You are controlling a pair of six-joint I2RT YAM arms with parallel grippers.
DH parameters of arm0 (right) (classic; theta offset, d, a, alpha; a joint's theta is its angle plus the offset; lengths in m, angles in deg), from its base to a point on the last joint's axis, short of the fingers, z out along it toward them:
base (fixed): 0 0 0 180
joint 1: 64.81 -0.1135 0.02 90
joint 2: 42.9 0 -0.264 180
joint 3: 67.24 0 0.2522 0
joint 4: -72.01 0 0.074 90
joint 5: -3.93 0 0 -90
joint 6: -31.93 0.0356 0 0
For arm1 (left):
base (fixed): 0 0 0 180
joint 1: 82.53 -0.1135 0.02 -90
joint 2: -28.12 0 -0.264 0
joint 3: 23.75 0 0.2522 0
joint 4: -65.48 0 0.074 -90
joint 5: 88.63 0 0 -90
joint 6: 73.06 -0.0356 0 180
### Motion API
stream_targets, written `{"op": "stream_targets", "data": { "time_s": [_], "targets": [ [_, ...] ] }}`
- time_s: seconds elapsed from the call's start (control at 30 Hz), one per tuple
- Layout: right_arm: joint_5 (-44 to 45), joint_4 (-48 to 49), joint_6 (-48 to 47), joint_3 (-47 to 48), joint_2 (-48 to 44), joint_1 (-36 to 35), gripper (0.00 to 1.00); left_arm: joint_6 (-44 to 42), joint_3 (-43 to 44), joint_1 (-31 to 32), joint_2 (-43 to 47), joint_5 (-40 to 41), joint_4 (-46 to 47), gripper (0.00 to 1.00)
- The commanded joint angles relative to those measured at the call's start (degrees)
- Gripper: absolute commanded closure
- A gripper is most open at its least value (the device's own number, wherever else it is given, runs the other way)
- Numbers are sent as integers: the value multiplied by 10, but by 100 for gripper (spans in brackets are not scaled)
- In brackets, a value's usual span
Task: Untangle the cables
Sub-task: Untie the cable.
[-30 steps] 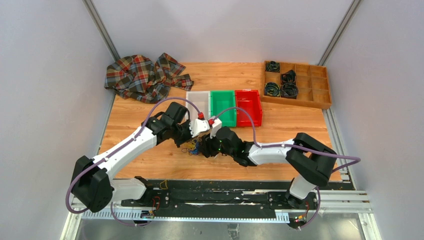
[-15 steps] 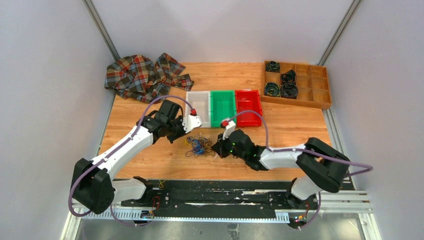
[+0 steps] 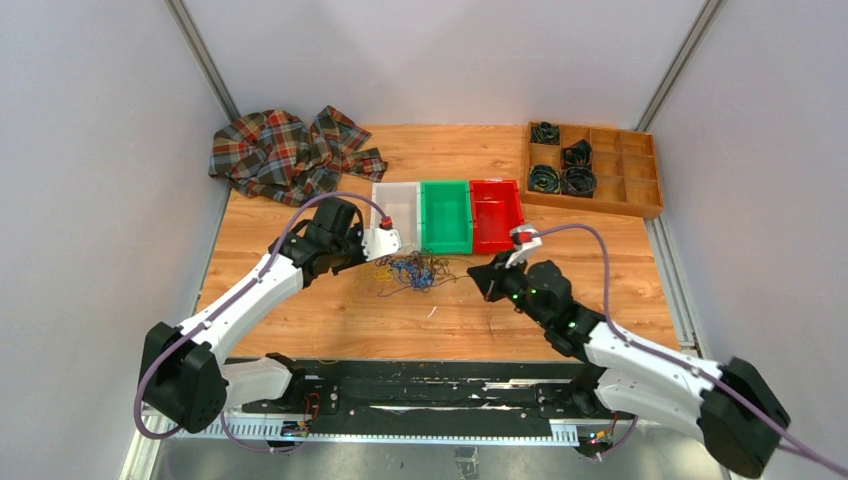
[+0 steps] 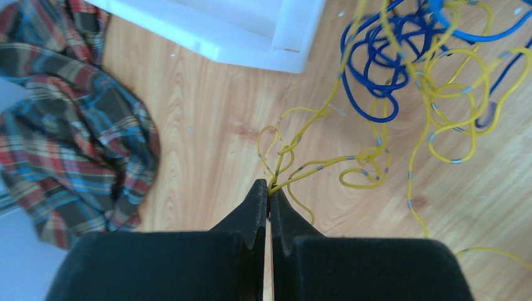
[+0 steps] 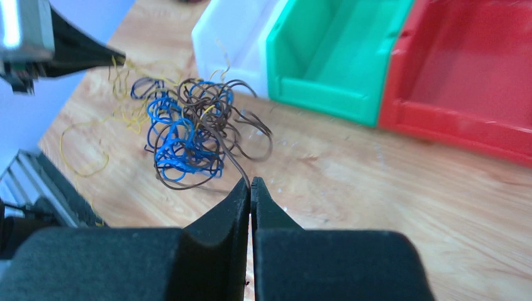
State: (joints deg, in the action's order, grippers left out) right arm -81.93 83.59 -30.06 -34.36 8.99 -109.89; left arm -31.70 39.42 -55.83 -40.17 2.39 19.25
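The cables (image 3: 412, 271) lie as a small tangle of yellow, blue and dark wires on the wooden table, in front of the bins. My left gripper (image 4: 268, 188) is shut on a yellow wire (image 4: 313, 168) at the tangle's left edge; it shows in the top view (image 3: 372, 258). My right gripper (image 5: 250, 183) is shut on a dark brown wire (image 5: 221, 147) that runs back into the blue and brown bundle (image 5: 188, 132); it sits right of the tangle in the top view (image 3: 480, 272).
A white bin (image 3: 396, 205), green bin (image 3: 446, 215) and red bin (image 3: 497, 213) stand in a row behind the tangle. A plaid cloth (image 3: 285, 150) lies at back left. A wooden tray (image 3: 640, 195) with thick coiled cords is at back right.
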Motion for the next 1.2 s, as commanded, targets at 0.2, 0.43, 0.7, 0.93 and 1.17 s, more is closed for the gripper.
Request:
{"op": "stream_targets", "data": {
  "time_s": [0.2, 0.43, 0.7, 0.93, 1.17],
  "targets": [
    [-4, -164, 24, 50, -173, 141, 99, -103, -78, -7, 26, 75, 63, 99],
    [-30, -238, 0, 162, -166, 235, 99, -209, -195, -7, 35, 149, 140, 99],
    [-112, -261, 20, 244, -144, 371, 99, -312, -302, -28, 26, 200, 249, 99],
    [-133, -272, 38, 335, -120, 473, 99, -337, -312, -48, 5, 203, 283, 99],
    [-310, -175, 118, 368, -45, 472, 99, -244, -237, -51, 28, 143, 142, 61]
  ]
}}
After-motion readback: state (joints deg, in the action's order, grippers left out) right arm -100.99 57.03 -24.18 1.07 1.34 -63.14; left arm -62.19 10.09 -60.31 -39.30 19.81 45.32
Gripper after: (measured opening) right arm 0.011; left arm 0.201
